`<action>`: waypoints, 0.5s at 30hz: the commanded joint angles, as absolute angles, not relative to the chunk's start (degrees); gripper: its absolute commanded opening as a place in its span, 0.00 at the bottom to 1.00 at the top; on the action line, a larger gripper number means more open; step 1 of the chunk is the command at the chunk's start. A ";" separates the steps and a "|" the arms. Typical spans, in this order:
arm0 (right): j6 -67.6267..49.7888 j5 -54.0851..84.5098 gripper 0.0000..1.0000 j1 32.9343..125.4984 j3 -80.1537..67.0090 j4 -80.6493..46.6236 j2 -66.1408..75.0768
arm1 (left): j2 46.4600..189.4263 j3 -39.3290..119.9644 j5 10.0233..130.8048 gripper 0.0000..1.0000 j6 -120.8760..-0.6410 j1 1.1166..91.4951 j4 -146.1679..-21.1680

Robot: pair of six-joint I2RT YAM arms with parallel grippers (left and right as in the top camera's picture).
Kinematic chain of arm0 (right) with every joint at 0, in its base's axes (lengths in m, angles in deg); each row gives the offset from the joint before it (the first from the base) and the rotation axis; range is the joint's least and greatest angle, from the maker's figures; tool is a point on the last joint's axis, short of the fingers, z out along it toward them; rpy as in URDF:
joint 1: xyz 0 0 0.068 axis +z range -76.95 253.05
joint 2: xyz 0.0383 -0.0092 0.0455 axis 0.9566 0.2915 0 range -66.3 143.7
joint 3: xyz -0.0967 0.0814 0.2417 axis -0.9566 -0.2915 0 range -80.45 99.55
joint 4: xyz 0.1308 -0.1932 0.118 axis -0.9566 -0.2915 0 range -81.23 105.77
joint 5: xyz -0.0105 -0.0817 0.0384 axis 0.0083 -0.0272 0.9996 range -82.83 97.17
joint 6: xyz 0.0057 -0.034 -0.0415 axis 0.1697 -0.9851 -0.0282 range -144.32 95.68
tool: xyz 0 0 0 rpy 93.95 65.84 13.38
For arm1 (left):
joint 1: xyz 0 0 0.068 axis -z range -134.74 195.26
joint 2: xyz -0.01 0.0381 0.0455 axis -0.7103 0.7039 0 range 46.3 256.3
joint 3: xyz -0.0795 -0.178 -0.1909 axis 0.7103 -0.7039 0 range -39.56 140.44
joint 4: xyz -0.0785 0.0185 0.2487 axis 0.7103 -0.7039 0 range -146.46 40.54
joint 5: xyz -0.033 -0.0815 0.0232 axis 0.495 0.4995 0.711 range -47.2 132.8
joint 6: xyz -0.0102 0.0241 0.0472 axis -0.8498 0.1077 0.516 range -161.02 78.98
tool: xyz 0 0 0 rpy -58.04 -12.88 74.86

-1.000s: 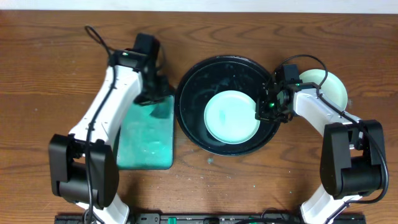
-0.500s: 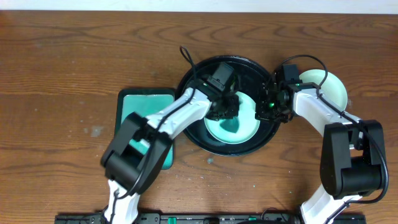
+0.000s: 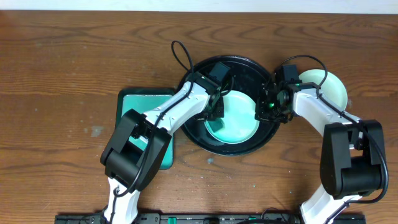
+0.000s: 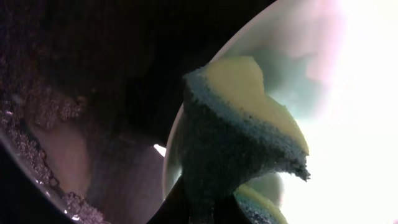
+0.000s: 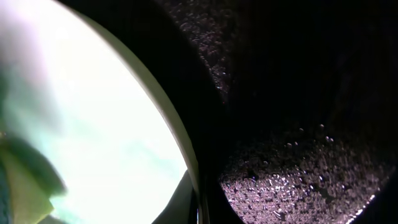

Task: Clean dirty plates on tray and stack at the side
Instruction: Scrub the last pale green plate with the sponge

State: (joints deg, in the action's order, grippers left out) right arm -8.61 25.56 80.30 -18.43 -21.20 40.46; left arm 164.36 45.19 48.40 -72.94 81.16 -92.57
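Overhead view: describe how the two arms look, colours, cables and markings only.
Both the left arm and the right arm have smooth white link shells joined by bulky black joint housings. A thin black cable loops off the left wrist; another arcs over the right. Small green lights glow on the right wrist. No lettering is legible.

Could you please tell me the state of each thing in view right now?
Plate in tray: flat, smeared teal.
Sponge: pinched, on the plate's left side.
Left gripper: shut on sponge.
Right gripper: at plate's right rim, grip unclear.
Tray: wet, holds one plate.
Second plate: on table right of tray, partly hidden.
Basin: on table, left of tray.
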 commanded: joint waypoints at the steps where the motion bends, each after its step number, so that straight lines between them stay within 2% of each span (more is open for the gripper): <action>1: -8.50 21.63 0.01 80.28 -19.39 -21.09 42.03 | 166.67 45.02 48.67 0.07 -68.46 79.74 -89.12; 6: -8.50 21.63 0.01 80.28 -19.39 -21.09 42.03 | 170.54 45.02 75.79 0.07 -68.51 82.73 -78.43; 15: -8.48 21.63 0.01 80.28 -19.39 -21.09 42.03 | 172.33 45.02 83.29 0.07 -66.50 87.89 -77.41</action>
State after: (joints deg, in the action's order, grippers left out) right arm -8.63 25.34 80.28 -18.47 -21.20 40.46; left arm 169.25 45.45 74.22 -68.73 83.76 -76.58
